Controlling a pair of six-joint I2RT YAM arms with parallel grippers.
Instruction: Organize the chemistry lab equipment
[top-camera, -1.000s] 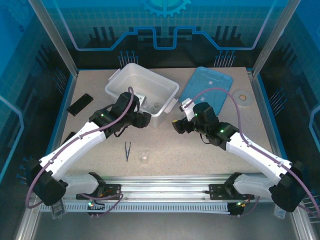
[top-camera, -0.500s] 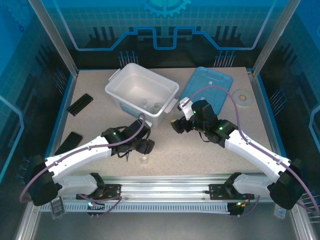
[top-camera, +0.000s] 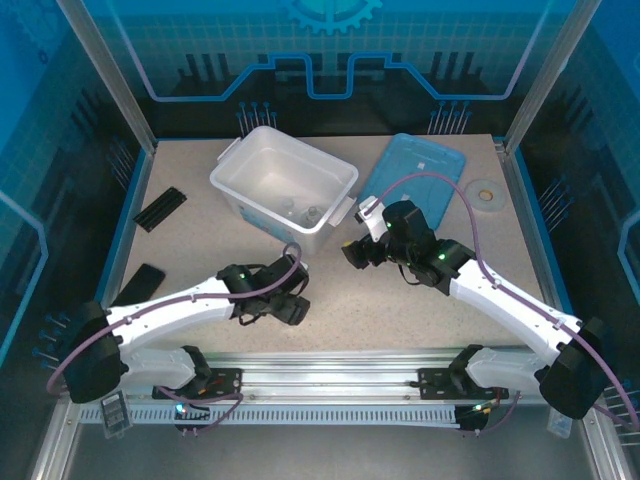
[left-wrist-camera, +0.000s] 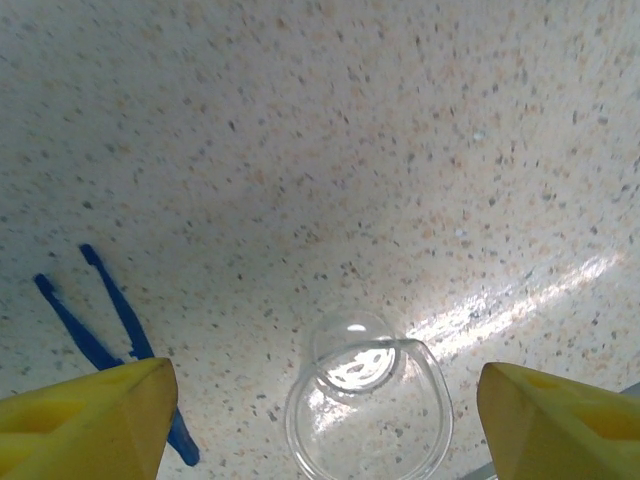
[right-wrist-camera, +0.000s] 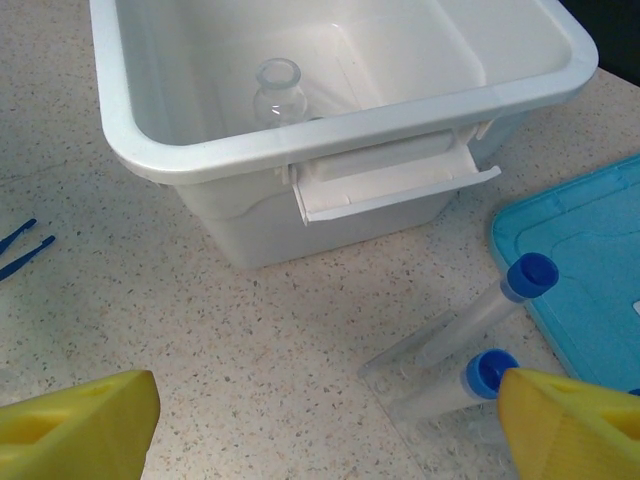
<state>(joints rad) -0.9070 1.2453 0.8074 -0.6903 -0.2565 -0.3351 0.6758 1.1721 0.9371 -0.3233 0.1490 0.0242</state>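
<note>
The big white plastic bin (right-wrist-camera: 330, 125) at the far side of the speckled bench (top-camera: 200, 250) holds a round clear glass flask (right-wrist-camera: 277, 92). The left tool (top-camera: 291, 310) has moved nearer. It is open over a small clear glass beaker (left-wrist-camera: 368, 405), with thin blue tweezers (left-wrist-camera: 110, 340) to its left. The right tool (right-wrist-camera: 325, 410) is open by two blue-capped clear tubes (right-wrist-camera: 485, 305).

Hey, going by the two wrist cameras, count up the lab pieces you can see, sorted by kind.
Glass beaker: 1
Glass flask: 1
Tweezers: 1
Blue-capped tubes: 2
Total: 5
</note>
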